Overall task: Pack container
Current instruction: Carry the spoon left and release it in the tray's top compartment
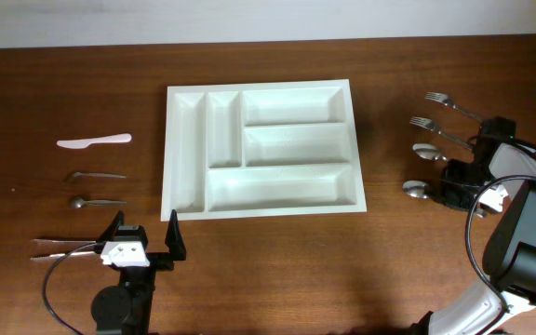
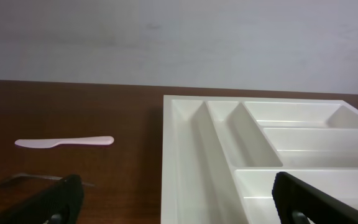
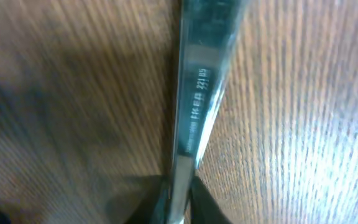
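The container [image 1: 186, 149] is a white tray with several compartments, all empty, lying mid-table; the left wrist view shows it too [image 2: 185, 155]. My left gripper [image 1: 145, 229] [image 2: 182, 202] hovers at the tray's front left corner, jaws wide open and holding nothing. At the right edge of the table my right gripper [image 1: 457, 181] [image 3: 179, 199] is down on the wood, shut on the thin metal handle [image 3: 201, 93] of a piece of cutlery. From above I cannot tell which piece it is.
Two forks [image 1: 447, 100] [image 1: 433, 127] and two spoons [image 1: 427, 152] [image 1: 415, 189] lie to the right of the tray. To its left lie a pale plastic knife [image 1: 94, 141] [image 2: 64, 142], two small metal utensils [image 1: 98, 174] [image 1: 94, 201] and more cutlery [image 1: 61, 247].
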Controlling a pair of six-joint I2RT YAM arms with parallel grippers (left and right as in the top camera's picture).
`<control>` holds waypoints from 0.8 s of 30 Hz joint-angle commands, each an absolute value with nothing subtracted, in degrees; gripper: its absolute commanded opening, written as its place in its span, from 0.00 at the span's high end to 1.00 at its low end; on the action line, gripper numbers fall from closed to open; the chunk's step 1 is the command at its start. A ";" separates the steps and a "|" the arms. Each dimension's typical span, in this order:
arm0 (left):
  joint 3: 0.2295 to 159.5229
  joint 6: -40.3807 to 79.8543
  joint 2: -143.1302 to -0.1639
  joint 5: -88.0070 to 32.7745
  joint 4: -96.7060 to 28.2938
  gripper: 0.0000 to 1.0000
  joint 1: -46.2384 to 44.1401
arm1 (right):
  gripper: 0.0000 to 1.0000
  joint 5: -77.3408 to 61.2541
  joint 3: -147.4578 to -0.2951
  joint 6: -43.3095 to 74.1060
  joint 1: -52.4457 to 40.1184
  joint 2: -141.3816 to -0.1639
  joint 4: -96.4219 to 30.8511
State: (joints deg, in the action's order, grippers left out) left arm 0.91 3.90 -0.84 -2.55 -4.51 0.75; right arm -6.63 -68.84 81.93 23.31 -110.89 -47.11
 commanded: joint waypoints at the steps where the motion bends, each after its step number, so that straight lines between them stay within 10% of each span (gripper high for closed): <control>1: 0.54 3.01 -0.34 -2.50 -4.54 0.01 0.80 | 0.96 -5.37 -66.98 79.72 22.87 -114.80 -47.57; 24: 0.54 2.98 -0.34 -2.50 -4.54 0.01 0.80 | 0.96 -11.33 -91.35 55.42 19.09 -114.76 -53.89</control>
State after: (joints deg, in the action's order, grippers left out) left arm 0.91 3.90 -0.84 -2.55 -4.51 0.75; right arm -8.60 -84.99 60.01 21.85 -115.15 -53.10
